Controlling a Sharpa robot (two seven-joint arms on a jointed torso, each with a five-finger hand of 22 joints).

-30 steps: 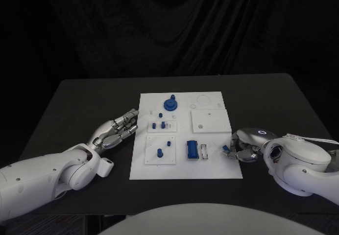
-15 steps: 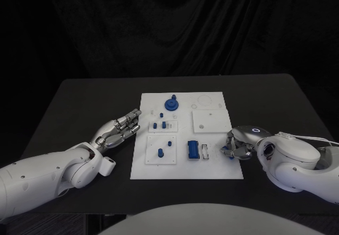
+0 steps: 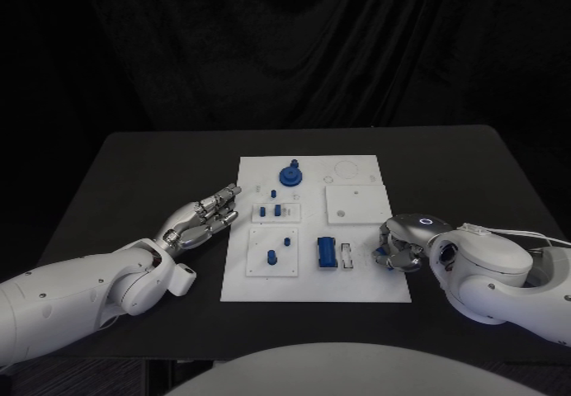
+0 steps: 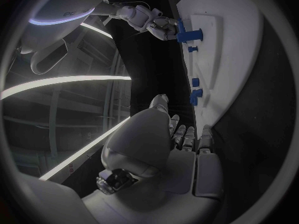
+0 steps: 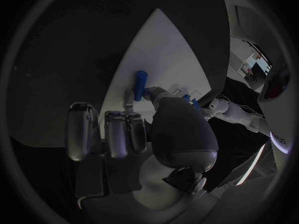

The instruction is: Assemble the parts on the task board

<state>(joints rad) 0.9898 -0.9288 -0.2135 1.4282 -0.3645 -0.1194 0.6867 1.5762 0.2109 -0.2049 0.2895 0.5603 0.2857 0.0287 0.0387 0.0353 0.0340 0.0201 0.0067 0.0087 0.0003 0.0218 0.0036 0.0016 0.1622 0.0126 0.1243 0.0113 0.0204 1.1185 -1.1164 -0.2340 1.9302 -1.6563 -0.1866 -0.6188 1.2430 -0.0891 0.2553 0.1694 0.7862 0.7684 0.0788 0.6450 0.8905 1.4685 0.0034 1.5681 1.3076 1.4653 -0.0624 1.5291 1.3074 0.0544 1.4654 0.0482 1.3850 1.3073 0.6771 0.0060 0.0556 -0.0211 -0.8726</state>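
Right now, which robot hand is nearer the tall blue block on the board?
Right. The right robot hand sits just beside the blue block; the left robot hand hovers off the board's left edge.

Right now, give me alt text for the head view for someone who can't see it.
The right hand pinches a small blue part at the right edge of the white task board. The left hand hovers open above the black table beside the board's left edge.

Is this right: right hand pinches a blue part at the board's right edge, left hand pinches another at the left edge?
Half right. The right hand does pinch a blue part at the task board's right edge. The left hand holds nothing; the head view shows its fingers extended beside the board's left edge.
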